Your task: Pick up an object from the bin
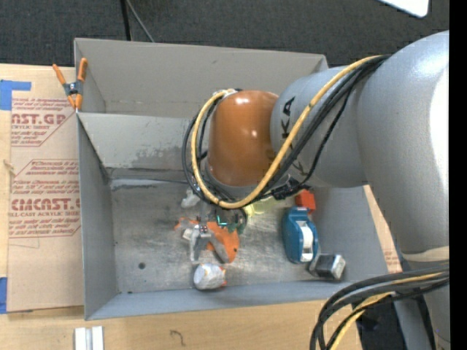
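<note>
A large grey robot arm (379,122) is filling the right side of the scene and leaning in over a grey metal bin (98,224), with yellow and black cables (306,108) looping along it. At its wrist, a rounded orange cover (241,141) is hanging over the middle of the bin and hiding much of what lies below. Under that cover, the gripper (208,239) is sitting low over the bin floor, near the front middle, in a small cluster of orange and white bits (228,248). I cannot tell how far open it is, or whether it is gripping anything. To the right, apart from the gripper, a blue tape-measure-shaped thing (298,235) is lying on the floor. Just beyond its far end, a small orange-red thing (305,199) is peeking out from under the arm. A crumpled silvery lump (208,275) is resting near the front wall, just in front of the gripper. A small grey and black block (328,266) is lying by the front right corner.
</note>
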Motion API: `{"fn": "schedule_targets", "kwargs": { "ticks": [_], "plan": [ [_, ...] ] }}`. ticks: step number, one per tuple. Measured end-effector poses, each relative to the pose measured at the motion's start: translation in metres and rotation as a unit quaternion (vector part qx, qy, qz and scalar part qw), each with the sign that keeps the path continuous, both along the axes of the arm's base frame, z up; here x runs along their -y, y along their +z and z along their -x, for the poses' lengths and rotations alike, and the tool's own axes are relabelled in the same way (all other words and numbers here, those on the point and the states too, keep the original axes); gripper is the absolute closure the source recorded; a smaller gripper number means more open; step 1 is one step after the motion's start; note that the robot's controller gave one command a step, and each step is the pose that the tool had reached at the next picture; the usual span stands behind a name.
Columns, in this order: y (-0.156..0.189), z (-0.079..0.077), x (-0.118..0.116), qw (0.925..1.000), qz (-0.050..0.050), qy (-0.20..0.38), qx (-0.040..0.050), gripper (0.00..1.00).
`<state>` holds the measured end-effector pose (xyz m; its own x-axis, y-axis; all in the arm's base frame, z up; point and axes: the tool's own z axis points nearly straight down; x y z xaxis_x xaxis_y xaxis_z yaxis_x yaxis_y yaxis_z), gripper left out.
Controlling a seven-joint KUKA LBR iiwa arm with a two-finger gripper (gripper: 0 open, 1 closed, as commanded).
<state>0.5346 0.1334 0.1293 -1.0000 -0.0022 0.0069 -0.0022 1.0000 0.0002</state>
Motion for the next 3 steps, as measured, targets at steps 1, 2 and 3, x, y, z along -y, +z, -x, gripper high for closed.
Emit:
{"fn": "schedule_targets", "kwargs": {
  "ticks": [1,2,3],
  "plan": [
    [0.004,-0.002,0.001,1.0000,-0.001,-0.001,0.0036,0.00],
    [-0.045,-0.005,0.055,0.9996,-0.001,-0.028,0.0058,0.00],
    [-0.049,-0.010,0.066,0.9994,-0.007,-0.032,0.0120,0.00]
  ]
}}
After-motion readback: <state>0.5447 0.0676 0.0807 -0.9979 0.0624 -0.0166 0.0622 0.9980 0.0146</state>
